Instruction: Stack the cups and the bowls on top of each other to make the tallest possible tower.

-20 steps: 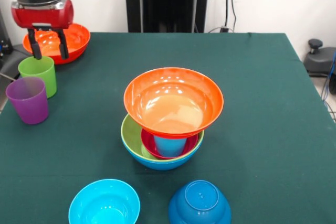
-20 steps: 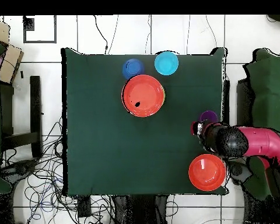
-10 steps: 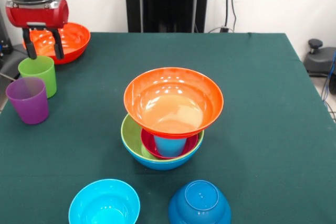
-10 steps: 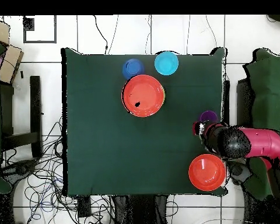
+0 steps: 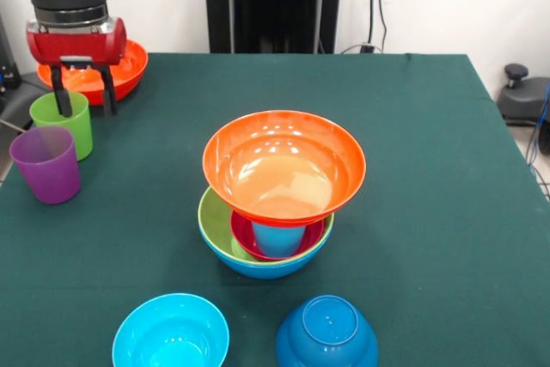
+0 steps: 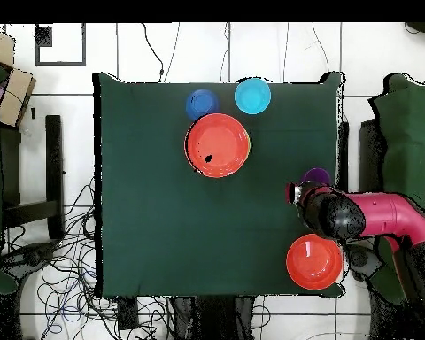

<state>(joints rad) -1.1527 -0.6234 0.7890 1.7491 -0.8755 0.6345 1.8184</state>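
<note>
The tower [image 5: 284, 186] stands mid-table: a large orange bowl [image 5: 284, 165] rests on a light blue cup [image 5: 278, 238], which sits in a magenta bowl [image 5: 249, 242] nested in lime green [image 5: 213, 225] and blue bowls [image 5: 262, 269]. From overhead only the orange bowl [image 6: 218, 145] of the tower shows. A lime green cup [image 5: 62, 125] and a purple cup [image 5: 45, 163] stand at the left. My gripper [image 5: 86, 109] is open at the green cup's rim, one finger over its mouth and the other past its right side. Overhead, the gripper [image 6: 296, 193] hides the green cup.
A second orange bowl [image 5: 116, 70] sits behind the gripper at the back left corner, seen overhead as the orange bowl [image 6: 314, 261]. A cyan bowl [image 5: 170, 333] and an upturned dark blue bowl [image 5: 326, 333] lie at the front edge. The purple cup [image 6: 317, 175] sits beside the arm [image 6: 380, 219].
The gripper has come down a little, from above the green cup to its rim. It stays open. The cups, bowls and tower have not moved.
</note>
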